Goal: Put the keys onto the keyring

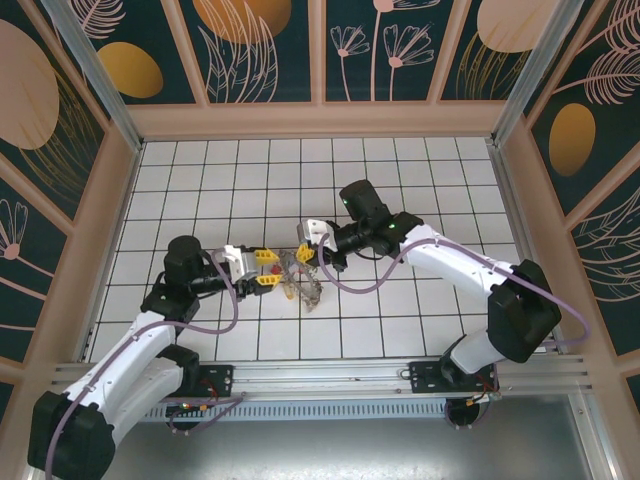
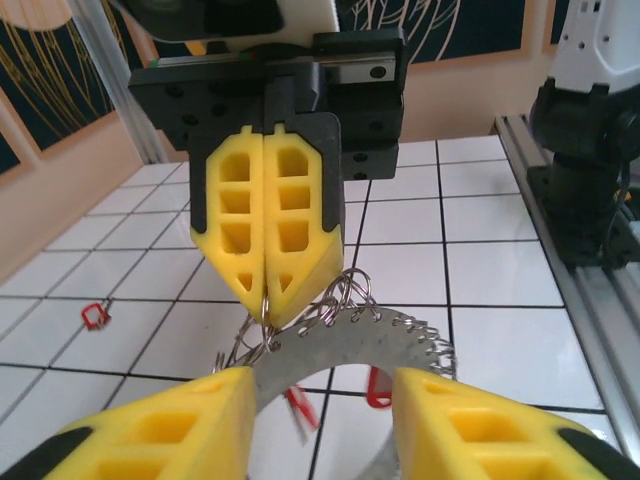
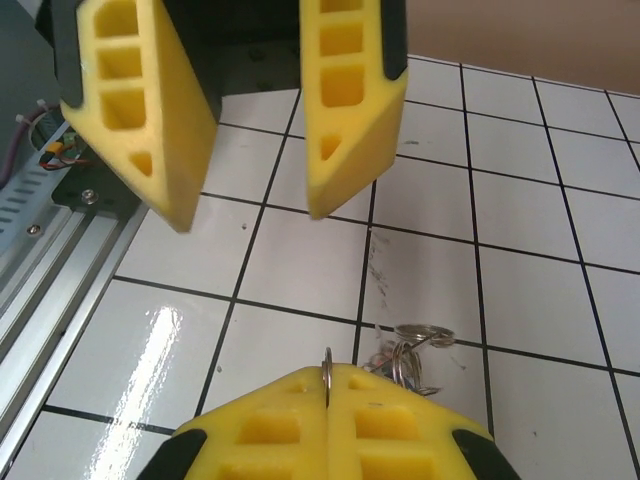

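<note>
– So, what could spoil it from here?
– The right gripper (image 2: 270, 300) has its yellow fingers pressed together on a single wire loop of the thin grey metal keyring (image 2: 350, 345), which is fringed with small loops. A hold that slight could let the keyring swivel or slip out (my guess, not a thing seen).
– And the other one?
– The left gripper (image 2: 320, 378) has its jaws apart, one on each side of the grey band and, as far as I can tell, not touching it. If they close off-centre they may catch a loop rather than the band, and tug it out of the right gripper.
– Which way does it lie?
– It is between the two grippers over the white tiled table (image 1: 400, 330), raised at the pinched edge like an arch. From above, its long axis seems to run from the right gripper's tip toward the near edge.
</note>
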Tool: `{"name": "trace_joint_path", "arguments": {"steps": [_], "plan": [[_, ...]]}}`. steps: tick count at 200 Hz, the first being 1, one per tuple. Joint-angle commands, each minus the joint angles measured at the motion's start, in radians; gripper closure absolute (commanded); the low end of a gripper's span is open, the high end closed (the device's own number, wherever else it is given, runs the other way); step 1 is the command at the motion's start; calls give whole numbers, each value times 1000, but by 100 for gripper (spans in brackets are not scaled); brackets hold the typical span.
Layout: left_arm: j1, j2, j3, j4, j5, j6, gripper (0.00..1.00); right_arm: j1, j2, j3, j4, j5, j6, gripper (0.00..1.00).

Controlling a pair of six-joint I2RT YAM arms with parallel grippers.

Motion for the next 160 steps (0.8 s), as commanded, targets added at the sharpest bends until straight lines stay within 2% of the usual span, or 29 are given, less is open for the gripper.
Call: {"name": "trace_joint_path", "arguments": {"steps": [1,23,75,112,126,150,160], "plan": [[-38,17,17,55,-71,22,63,22,-51,8,42,-22,19,100],[-80,43,18,54,-135,4,67,36,-60,1,77,10,58,100],[-117,51,16,94,-274,-33,66,57,-77,-40,148,40,109,100],[-121,83,22,137,-275,-90,67,73,-70,-52,172,60,125,100],[-128,102,21,150,-281,-111,73,75,-68,-58,198,58,141,100],[-137,107,32,146,-285,-120,96,80,-69,-61,213,62,147,100],[-139,97,35,146,-277,-111,98,85,-70,-64,210,74,143,100]]}}
